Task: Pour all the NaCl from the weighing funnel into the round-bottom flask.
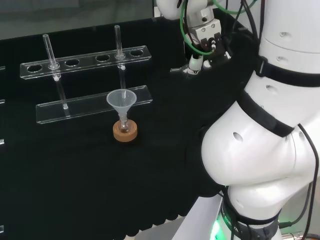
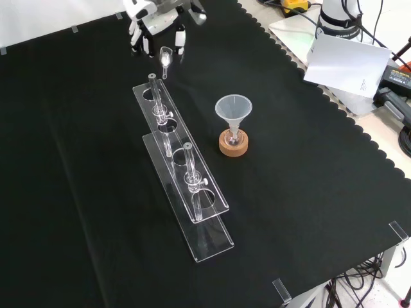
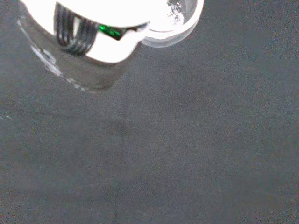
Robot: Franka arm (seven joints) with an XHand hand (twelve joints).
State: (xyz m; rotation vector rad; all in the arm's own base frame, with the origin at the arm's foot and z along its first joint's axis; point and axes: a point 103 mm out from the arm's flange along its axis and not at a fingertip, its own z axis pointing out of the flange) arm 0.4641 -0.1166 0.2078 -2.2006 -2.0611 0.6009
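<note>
Fingers (image 2: pixel 180 40) of the hand (image 2: pixel 154 22) seem to pinch a weighing funnel (image 2: pixel 166 59) above the rack (image 2: pixel 212 192). Flask (image 2: pixel 234 136) with plastic funnel (image 2: pixel 233 109) sits on a cork ring (image 2: pixel 233 146).

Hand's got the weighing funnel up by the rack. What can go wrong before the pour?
1. The test tube rack with its upright posts stands beside the plastic funnel; the hand could clip a post on its way over.
2. The round-bottom flask sits on just a cork ring, top-heavy; a knock may tip it.
3. The weighing funnel hangs over bare cloth, so early tilt would spill salt.

One clear rack (image 2: pixel 192 192), two support posts (image 2: pixel 190 168), one funnel (image 2: pixel 233 110), one cork ring (image 2: pixel 233 144), one weighing funnel (image 2: pixel 165 59).
</note>
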